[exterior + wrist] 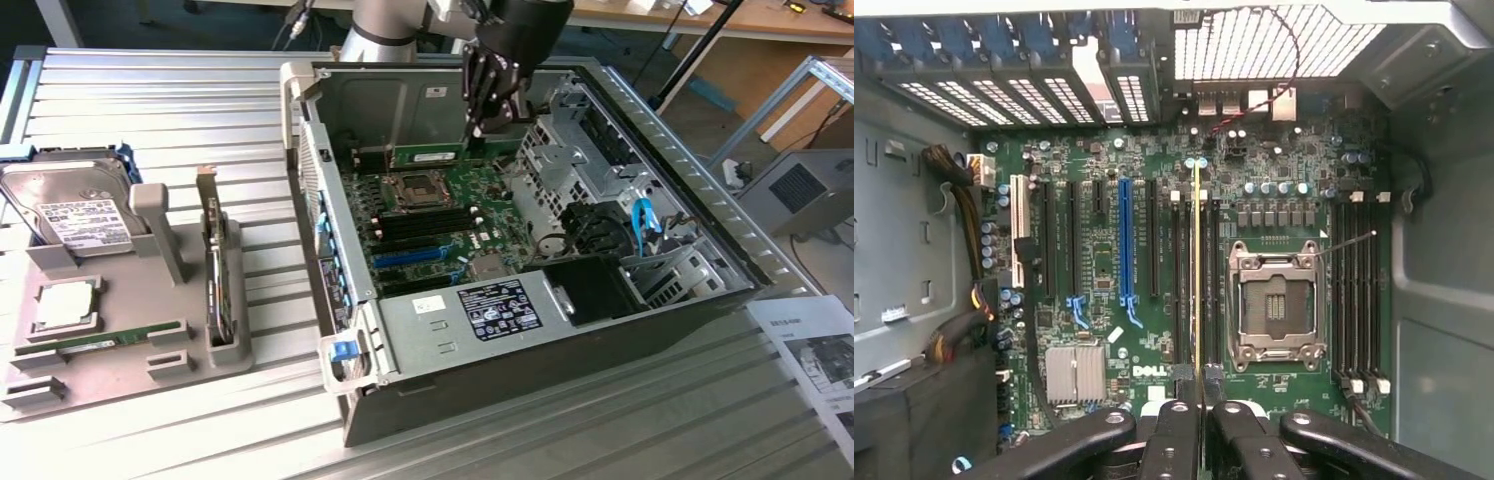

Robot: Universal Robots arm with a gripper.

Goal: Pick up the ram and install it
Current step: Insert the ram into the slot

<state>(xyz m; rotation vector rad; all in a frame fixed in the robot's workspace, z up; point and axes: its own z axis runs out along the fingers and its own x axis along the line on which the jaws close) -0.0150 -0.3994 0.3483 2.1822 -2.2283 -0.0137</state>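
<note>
Reaching down into the open grey metal computer case (400, 335) on the ribbed silver table (160, 100), the black gripper (477, 128) is clenched on the ram (427, 156), a long thin green stick. The ram sits inside the case, over the green board near the back wall. On the exterior view's left, a grey plastic tray (120, 378) holds a silver hard drive (74, 215), a small square silver chip (64, 305), a green card standing on its edge (214, 265) and a second green stick lying flat (107, 340).

From the wrist view, the gripper (1200, 410) pinches the ram (1197, 260) near its middle. The ram shows as a thin line running along the long black slots (1179, 280), between the blue slot (1124, 240) and the square metal chip socket (1274, 305) on the big green motherboard (1099, 265). I cannot tell if it touches a slot.
</note>
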